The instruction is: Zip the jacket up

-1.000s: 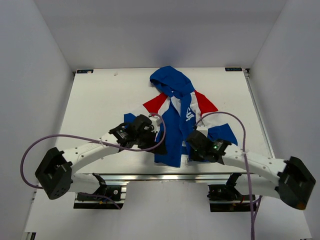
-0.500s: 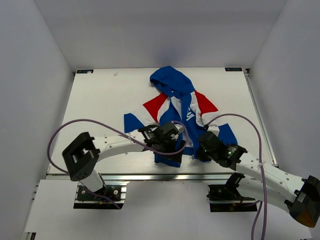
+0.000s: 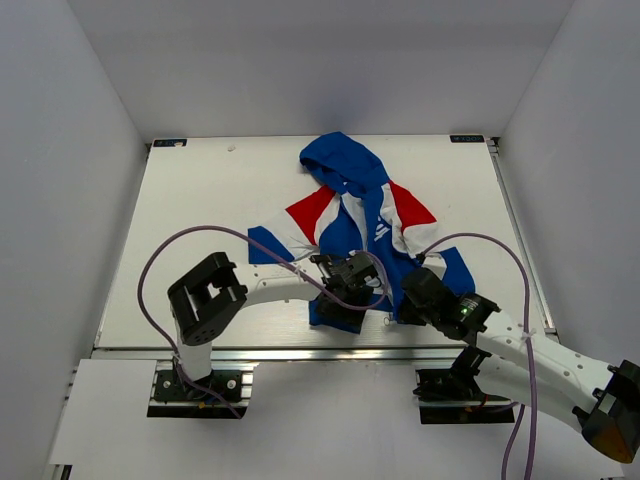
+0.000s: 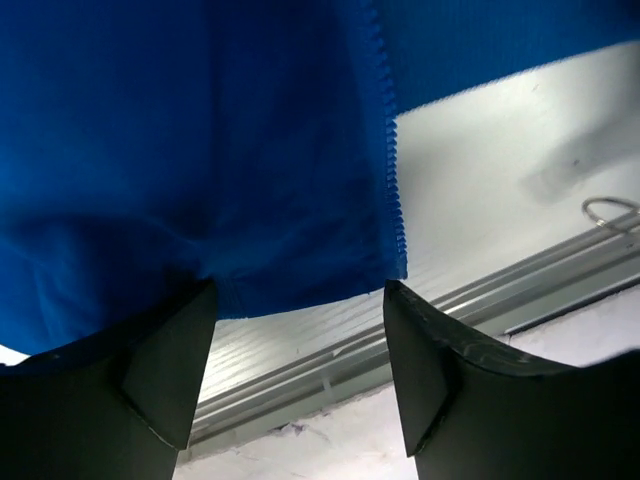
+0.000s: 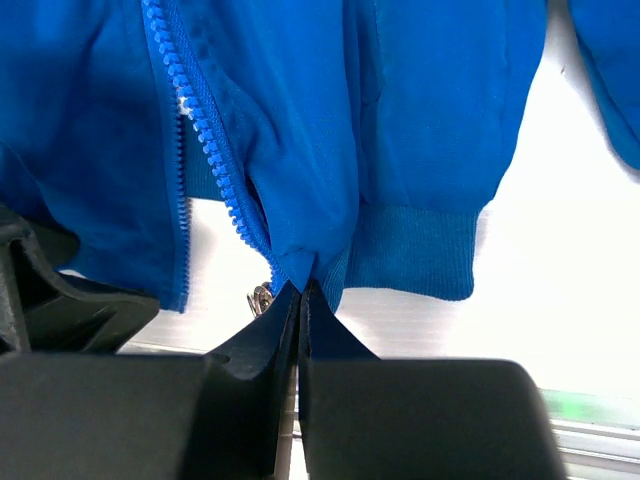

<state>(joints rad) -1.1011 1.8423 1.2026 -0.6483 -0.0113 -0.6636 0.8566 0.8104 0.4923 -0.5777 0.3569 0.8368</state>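
Note:
The jacket [image 3: 352, 222] lies unzipped in the middle of the table, blue hood at the far end, red and white panels at the shoulders. My left gripper [image 3: 352, 288] sits at the bottom hem of the jacket's left front panel. In the left wrist view its fingers [image 4: 168, 372] stand apart, open, astride the blue hem [image 4: 300, 270], beside the zipper teeth [image 4: 386, 150]. My right gripper [image 3: 413, 292] is shut on the jacket's right front panel; its tips [image 5: 300, 288] pinch blue fabric at the hem beside the zipper teeth [image 5: 212, 150] and the metal slider [image 5: 261, 298].
The white table [image 3: 210, 200] is boxed in by grey walls on three sides. A metal rail [image 4: 500, 300] runs along the near edge just below both grippers. Purple cables [image 3: 200, 235] loop over each arm. The jacket's sleeves spread out to either side.
My left arm has swung right, from above the left front panel down to the bottom hem by the zipper, and its jaws have narrowed a little. The right gripper, still shut, has drawn its hem slightly nearer.

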